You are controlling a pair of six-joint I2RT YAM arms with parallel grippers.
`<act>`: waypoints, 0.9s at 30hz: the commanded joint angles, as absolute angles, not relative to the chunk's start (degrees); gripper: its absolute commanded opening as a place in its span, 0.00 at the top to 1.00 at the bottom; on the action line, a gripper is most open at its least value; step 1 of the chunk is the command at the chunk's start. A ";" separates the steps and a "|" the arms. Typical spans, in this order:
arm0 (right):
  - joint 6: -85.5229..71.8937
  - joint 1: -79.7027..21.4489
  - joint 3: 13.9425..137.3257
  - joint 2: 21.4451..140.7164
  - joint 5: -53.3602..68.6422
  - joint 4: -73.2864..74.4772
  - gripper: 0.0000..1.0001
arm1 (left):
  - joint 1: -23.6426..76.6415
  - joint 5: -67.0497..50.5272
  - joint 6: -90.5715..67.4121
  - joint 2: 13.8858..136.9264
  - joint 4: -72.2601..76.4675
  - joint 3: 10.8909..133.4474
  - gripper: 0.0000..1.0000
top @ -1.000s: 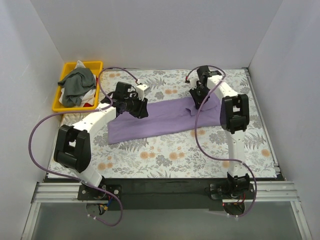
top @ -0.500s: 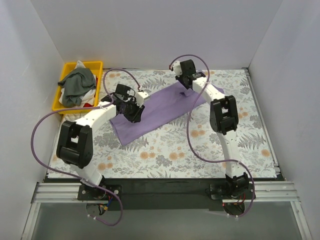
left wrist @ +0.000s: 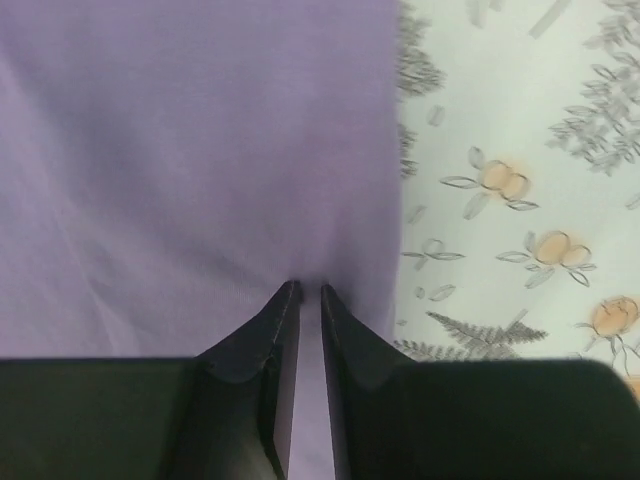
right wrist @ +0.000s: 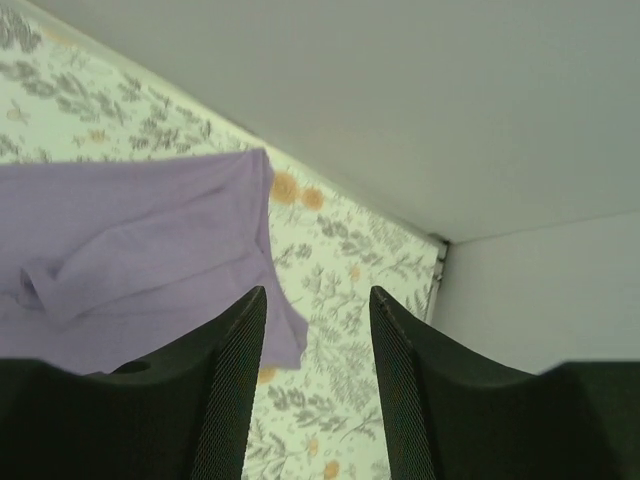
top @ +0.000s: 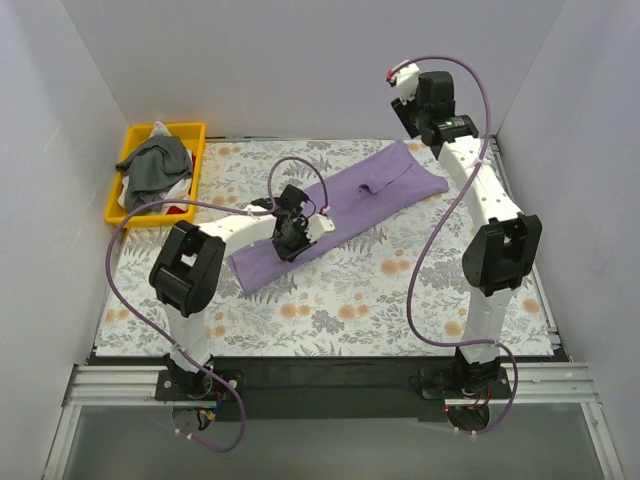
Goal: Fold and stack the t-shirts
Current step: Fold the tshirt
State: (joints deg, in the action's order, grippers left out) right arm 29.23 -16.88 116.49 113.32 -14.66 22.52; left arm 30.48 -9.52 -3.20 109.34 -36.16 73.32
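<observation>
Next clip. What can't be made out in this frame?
1. Left wrist view: the left tool hides with its own fingers whether the lilac t-shirt is pinched.
2. Top view: the grey-green t-shirt heaped in the yellow tray covers whatever lies beneath.
3. Top view: the left arm covers part of the lilac t-shirt's folds.

No legible text, label, brand, number or sign in any view. Lilac t-shirt point(top: 372, 198) plain, no print.
</observation>
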 commanded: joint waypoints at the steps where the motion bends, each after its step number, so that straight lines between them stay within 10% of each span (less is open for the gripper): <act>1: 23.39 -10.65 117.25 112.86 -6.36 35.93 0.47 | 35.49 -9.39 -0.18 109.08 -48.15 71.55 0.87; 10: 21.79 -0.70 107.94 109.43 7.90 47.81 0.51 | 62.48 -29.68 -14.58 109.41 -55.54 83.82 0.89; 16: 20.31 -1.75 102.48 111.18 15.11 49.31 0.61 | 54.51 -40.41 -25.91 110.57 -50.55 99.67 0.87; 27: 13.98 -7.73 114.34 127.95 15.29 48.34 0.73 | 35.79 -33.59 -35.06 100.73 -34.99 87.64 0.86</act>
State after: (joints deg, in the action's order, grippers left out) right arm 17.12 -8.12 109.73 125.29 14.04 48.88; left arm 35.07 -35.51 -31.92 106.80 -38.59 90.21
